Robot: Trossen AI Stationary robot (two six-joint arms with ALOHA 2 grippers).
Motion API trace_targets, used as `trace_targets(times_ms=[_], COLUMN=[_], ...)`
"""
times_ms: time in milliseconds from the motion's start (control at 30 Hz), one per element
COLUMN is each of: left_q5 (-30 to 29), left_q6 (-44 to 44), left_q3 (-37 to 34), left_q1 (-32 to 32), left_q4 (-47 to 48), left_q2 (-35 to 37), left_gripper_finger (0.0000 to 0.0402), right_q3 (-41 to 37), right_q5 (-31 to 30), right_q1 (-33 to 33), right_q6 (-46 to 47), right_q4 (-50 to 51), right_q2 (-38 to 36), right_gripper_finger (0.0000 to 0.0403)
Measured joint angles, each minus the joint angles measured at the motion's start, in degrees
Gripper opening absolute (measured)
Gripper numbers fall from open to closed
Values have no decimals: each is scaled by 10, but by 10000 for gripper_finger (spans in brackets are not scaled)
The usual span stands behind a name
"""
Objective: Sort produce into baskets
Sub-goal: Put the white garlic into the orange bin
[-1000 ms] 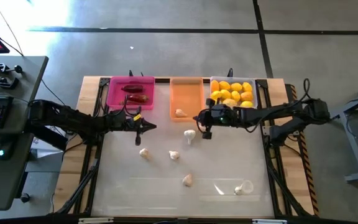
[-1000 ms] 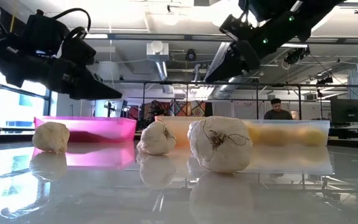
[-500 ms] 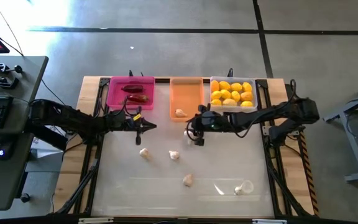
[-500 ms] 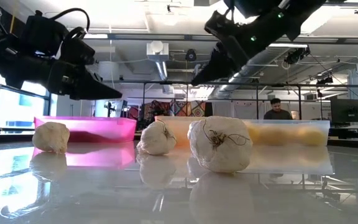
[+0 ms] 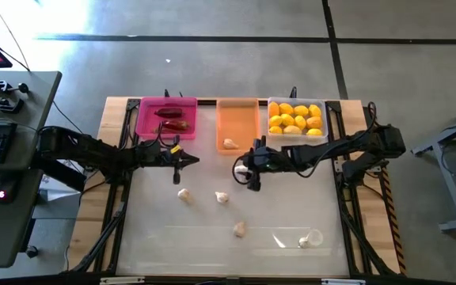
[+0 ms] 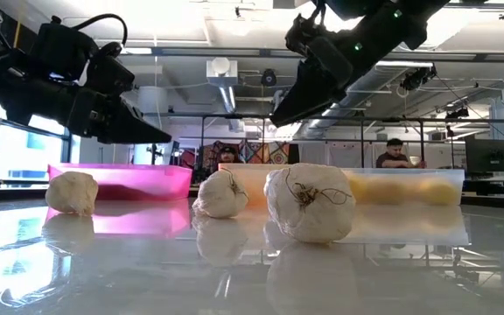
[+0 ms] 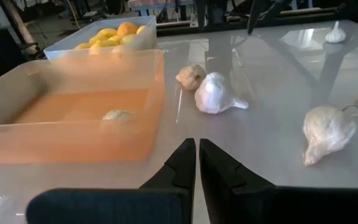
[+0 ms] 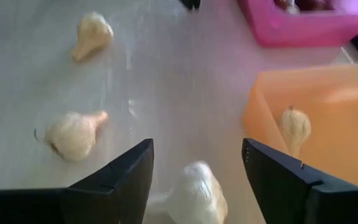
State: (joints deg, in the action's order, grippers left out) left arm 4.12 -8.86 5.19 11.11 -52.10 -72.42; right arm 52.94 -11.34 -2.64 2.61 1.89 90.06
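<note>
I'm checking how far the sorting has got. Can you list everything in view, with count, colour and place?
pink basket: one, magenta, back left of the table; holds the chili peppers: dark red, count unclear.
orange basket: one, translucent orange, back middle; holds one whitish garlic bulb.
clear basket: one, whitish, back right; full of lemons: yellow-orange, many.
loose garlic bulbs: six, whitish, on the table.
plastic scrap: one, clear, front right.
people: two, in the room behind.
left tool: dark, shut, hovers in front of the pink basket.
right tool: dark, open, above the garlic nearest the orange basket.
</note>
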Motion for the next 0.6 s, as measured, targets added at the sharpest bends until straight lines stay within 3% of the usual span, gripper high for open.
trace_targets(times_ms=[600], left_q5=[-3], left_q6=[14], left_q3=[2], left_q1=[0], left_q4=[-5], left_q2=[0], left_gripper_finger=[10], right_q3=[64], right_q5=[-29], right_q1=[-1], right_q6=[30], right_q4=[131], right_q2=[0], right_gripper_finger=[240])
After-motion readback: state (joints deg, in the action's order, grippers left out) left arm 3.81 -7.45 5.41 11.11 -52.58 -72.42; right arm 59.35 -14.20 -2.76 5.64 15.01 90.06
